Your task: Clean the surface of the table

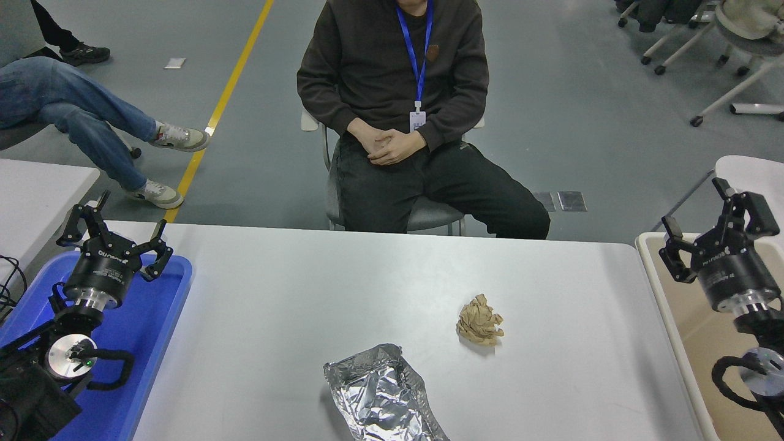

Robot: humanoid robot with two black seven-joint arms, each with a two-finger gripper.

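Table surface (294, 306) fills the middle of the view. On it: a crumpled brown paper ball (479, 320) right of centre and a crinkled foil bag (381, 397) at the near edge, apart from each other. Right gripper (715, 215) hangs over the beige bin (674, 318), fingers spread, empty. Left gripper (116, 228) is over the blue tray (156, 318), fingers spread, empty. A person (398, 110) sits at the far side.

On my wide grey-white rectangular worktop (275, 306) a crumpled tan paper ball (479, 320) lies right of centre. The creased silver foil sheet (381, 398) lies nearer me, to its left. My left end effector (116, 236) hangs over the blue plastic tray (150, 331) at the worktop's left; my right end effector (713, 229) over the beige plastic bin (692, 343) at its right.
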